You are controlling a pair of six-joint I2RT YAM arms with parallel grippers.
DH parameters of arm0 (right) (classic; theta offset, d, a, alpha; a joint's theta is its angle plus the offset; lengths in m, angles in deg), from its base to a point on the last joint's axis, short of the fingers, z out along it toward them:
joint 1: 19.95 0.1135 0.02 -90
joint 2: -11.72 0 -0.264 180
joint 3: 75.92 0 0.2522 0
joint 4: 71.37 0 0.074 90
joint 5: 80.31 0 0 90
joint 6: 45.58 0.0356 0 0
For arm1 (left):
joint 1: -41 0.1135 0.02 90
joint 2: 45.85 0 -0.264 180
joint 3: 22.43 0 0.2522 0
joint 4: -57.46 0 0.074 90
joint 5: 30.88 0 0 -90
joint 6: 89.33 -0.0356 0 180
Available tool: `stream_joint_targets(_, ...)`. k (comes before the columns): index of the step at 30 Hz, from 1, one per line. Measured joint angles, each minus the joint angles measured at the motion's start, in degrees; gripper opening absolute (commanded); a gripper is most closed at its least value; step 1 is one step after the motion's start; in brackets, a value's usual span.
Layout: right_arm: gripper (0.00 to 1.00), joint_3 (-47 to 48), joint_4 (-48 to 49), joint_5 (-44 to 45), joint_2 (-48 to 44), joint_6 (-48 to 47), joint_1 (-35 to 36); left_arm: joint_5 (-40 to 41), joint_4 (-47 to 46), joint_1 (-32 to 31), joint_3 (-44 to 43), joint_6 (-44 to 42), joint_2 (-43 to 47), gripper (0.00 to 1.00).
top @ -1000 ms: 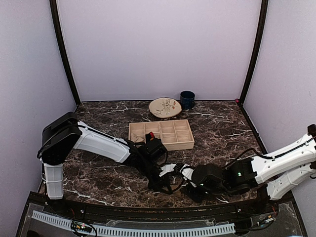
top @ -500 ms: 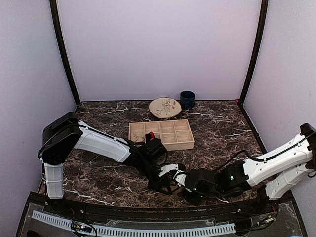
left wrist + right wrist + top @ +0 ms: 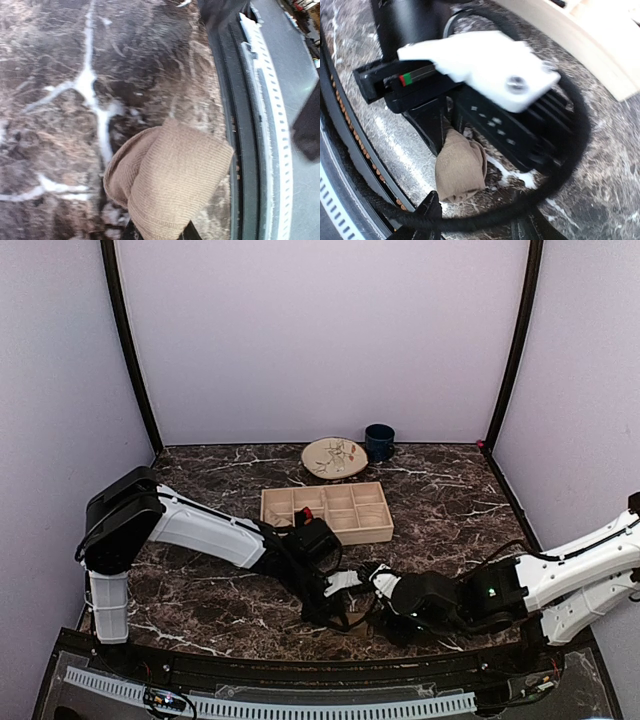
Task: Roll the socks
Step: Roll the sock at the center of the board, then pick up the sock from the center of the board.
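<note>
Marble tabletop (image 3: 50, 75) is bearing the tan sock (image 3: 170, 185) at lower centre, the left gripper (image 3: 160, 234) pinching it; the right gripper (image 3: 475, 225), jaws parted and empty, is drawing back rightward, likely re-aiming before rolling.

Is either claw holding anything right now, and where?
The left gripper pinches the tan ribbed sock by one edge; the right gripper holds nothing.
</note>
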Motion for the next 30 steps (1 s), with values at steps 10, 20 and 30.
stream_joint_targets(10,0.45,-0.3,-6.0,6.6,-5.5,10.2,0.0,7.7,3.8,1.2,-4.6,-1.2,0.0,0.0)
stream_joint_targets(20,0.45,-0.3,-11.7,11.3,-8.0,18.0,-1.8,13.1,10.3,5.9,-14.8,-2.5,0.0,0.0)
stream_joint_targets(30,0.45,2.1,-11.5,9.8,-6.4,16.9,-9.0,19.2,15.4,13.7,-31.9,-4.7,-3.5,0.0)
